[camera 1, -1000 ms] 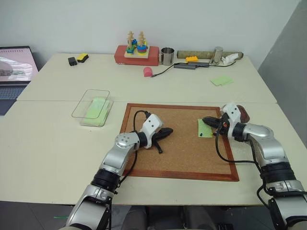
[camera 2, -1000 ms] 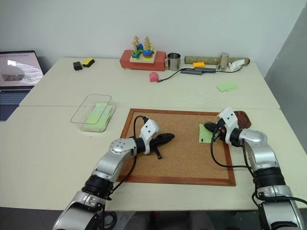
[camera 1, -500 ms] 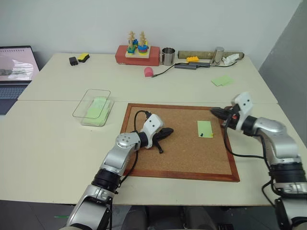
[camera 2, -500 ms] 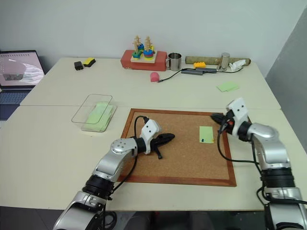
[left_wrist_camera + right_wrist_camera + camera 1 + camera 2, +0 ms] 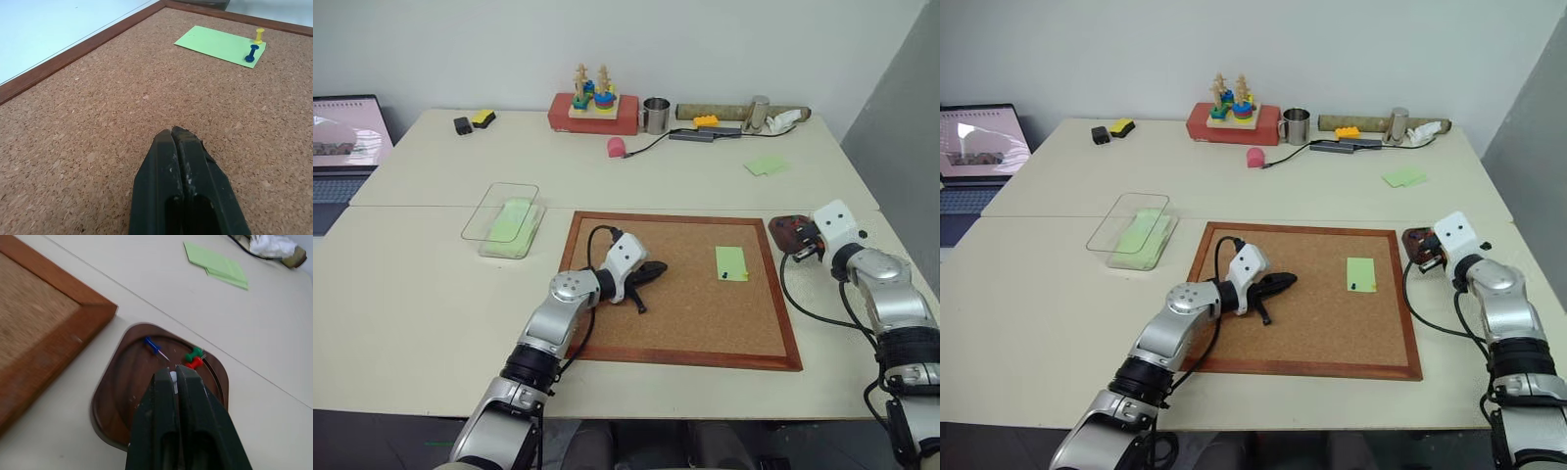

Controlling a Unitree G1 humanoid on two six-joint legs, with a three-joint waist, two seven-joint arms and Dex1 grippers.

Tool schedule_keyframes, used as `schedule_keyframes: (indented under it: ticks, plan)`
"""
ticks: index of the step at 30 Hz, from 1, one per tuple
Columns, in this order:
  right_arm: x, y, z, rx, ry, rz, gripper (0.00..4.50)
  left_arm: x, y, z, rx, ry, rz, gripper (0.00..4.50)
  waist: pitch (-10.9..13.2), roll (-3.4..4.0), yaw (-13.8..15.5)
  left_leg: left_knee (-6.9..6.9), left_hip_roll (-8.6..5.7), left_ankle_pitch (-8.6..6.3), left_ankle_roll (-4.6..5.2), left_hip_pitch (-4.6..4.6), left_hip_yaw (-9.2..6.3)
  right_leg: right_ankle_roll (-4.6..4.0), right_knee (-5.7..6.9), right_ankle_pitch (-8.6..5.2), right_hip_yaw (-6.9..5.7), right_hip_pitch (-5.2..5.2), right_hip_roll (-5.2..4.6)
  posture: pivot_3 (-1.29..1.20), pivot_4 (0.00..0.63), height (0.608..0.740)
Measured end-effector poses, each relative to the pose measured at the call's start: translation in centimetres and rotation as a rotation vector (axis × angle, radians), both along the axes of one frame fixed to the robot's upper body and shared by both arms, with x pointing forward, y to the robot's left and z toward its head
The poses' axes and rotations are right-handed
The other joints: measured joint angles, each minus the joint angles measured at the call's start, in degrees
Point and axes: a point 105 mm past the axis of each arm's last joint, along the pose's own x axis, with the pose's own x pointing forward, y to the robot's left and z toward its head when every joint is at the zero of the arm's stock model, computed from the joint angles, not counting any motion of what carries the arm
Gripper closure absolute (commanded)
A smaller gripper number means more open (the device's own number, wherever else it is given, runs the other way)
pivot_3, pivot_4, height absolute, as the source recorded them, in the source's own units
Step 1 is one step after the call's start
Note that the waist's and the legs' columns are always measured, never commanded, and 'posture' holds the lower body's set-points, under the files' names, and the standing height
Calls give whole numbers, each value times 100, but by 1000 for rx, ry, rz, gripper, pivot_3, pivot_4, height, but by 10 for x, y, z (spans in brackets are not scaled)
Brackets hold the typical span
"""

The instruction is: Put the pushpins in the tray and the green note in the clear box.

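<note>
Right gripper point(image 5: 172, 377) swung from the green note point(image 5: 731, 262) to over the tray point(image 5: 117, 382), nipping a white pin; tray holds 3 pins: blue, green, red. Note stays on corkboard point(image 5: 685, 333) with 2 pushpins point(image 5: 254, 46). Left gripper point(image 5: 175, 134) clenched, empty. Clear box point(image 5: 502, 219) holds green notes.

corkboard point(image 5: 98, 112): I'm seeing rough, speckled cork, matt, with a smooth reddish wood frame.
green note point(image 5: 217, 44): thin paper, flat and matt from here.
pushpins point(image 5: 252, 53): small plastic heads, slightly shiny.
tray point(image 5: 122, 396): I read a dark brown, smooth, faintly glossy finish.
clear box point(image 5: 501, 217): transparent plastic.
surface point(image 5: 421, 294): pale, smooth, matt.
</note>
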Motion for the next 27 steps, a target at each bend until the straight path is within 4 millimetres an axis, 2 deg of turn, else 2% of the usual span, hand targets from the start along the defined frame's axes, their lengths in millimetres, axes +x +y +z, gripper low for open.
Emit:
schedule_keyframes:
  ticks: [8,11,16,20,23,27]
  plan:
    - [2,-2,5,25,-27,-8,1997,0,0,0,2,-2,0,4500,0,1,-1,0,0,0,0,0,0,0,1,0,0,1,0,0,150,740]
    - [0,2,20,46,-78,18,1366,0,0,0,2,-2,0,4500,-1,3,0,0,0,0,0,-1,-2,0,1,0,-1,0,0,0,150,740]
    - [-20,19,40,84,-99,150,1366,0,0,0,2,-2,-1,4500,-2,3,14,-1,1,0,0,-2,-6,3,-3,-2,-6,3,1,0,150,740]
    - [-57,44,26,159,4,327,1366,-1,2,-1,8,-3,0,4500,-4,7,8,-3,2,-1,1,0,-12,6,-2,-4,-10,6,1,0,150,740]
    - [-77,61,15,219,73,417,1366,0,3,-1,12,-2,2,4500,-4,6,-1,0,4,-1,1,1,-8,28,-1,-17,-5,6,4,0,150,740]
    - [-88,74,4,272,130,457,1366,0,4,-1,20,-5,2,4500,-4,6,-5,1,4,0,1,3,-6,30,-1,-17,-3,6,4,0,150,740]
